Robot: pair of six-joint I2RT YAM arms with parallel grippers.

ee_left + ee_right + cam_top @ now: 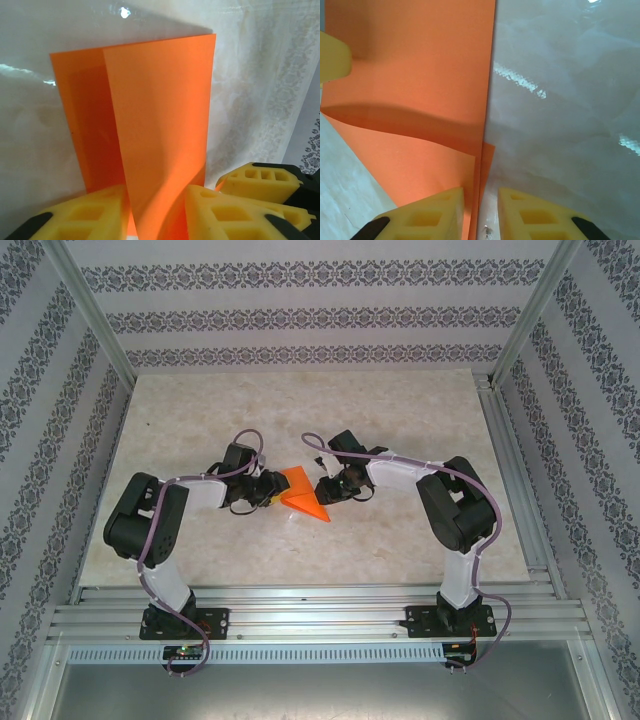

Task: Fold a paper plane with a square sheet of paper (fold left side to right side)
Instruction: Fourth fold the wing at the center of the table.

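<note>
The square sheet of paper (300, 495) is bright orange and lies mid-table, folded over into a loose doubled flap. My left gripper (270, 490) meets it from the left. In the left wrist view the bent sheet (160, 115) fills the gap of that gripper (156, 192), touching both yellow fingers. My right gripper (325, 487) meets it from the right. In the right wrist view the sheet's (410, 75) two edges stand inside the gap of this gripper (481, 192), against its left finger, with bare table beside the other finger.
The marble-look table (400, 410) has patterned walls on three sides. Aluminium rails (320, 615) carrying both arm bases run along the near edge. A finger (260, 180) of the right gripper sits close beside the left gripper's fingers.
</note>
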